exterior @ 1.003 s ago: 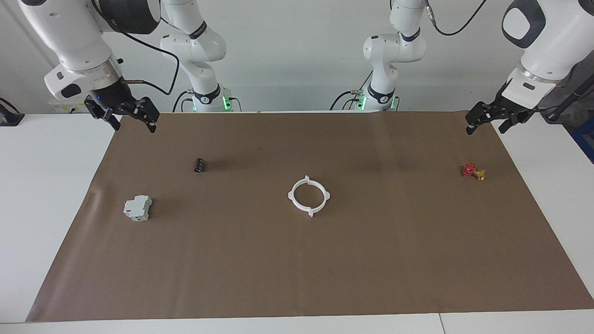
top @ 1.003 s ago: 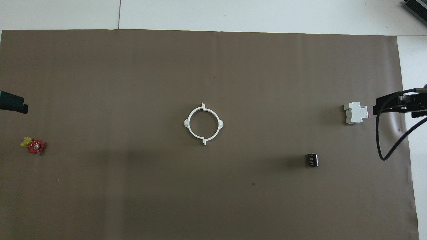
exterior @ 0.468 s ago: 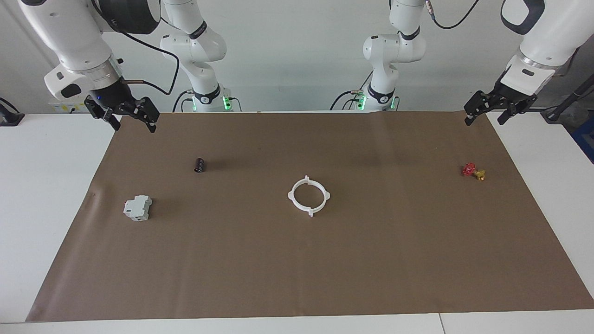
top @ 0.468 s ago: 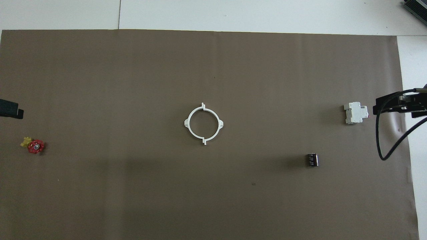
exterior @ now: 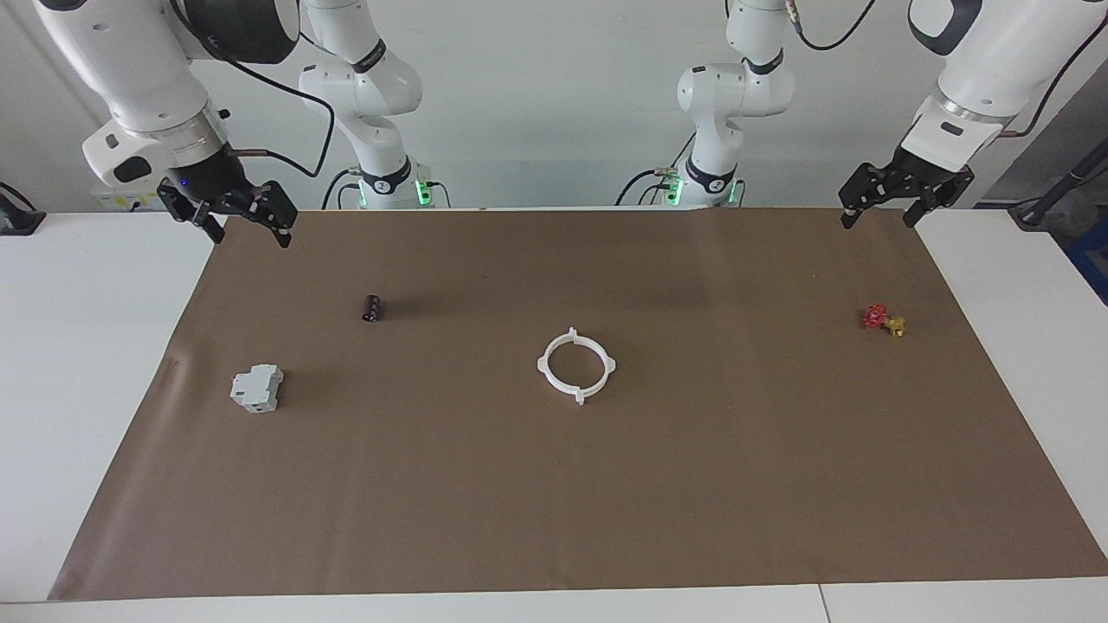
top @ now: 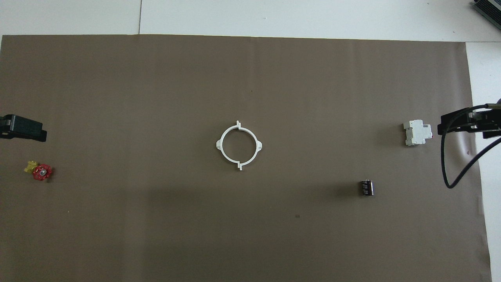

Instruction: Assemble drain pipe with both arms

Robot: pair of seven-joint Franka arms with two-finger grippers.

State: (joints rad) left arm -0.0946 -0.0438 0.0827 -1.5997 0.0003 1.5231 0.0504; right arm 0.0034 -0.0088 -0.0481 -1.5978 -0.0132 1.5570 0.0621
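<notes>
The drain pipe (exterior: 543, 364) lies flat at the middle of the brown mat, its two white half-rings joined into one ring with four outer tabs; it also shows in the overhead view (top: 220, 145). My left gripper (exterior: 876, 221) hangs open and empty over the mat's corner nearest the robots at the left arm's end, apart from the ring. One of its fingers (top: 24, 129) shows at the overhead view's edge. My right gripper (exterior: 250, 237) hangs open and empty over the mat's corner at the right arm's end and waits there.
A red-and-gold valve piece (exterior: 883, 319) lies at the left arm's end. A grey blocky box (exterior: 256, 388) and a small black cylinder (exterior: 372, 307) lie at the right arm's end. The brown mat (exterior: 554, 502) covers a white table.
My left gripper has risen and moved along the robots' edge toward the table's middle. The right gripper and the ring have not moved.
</notes>
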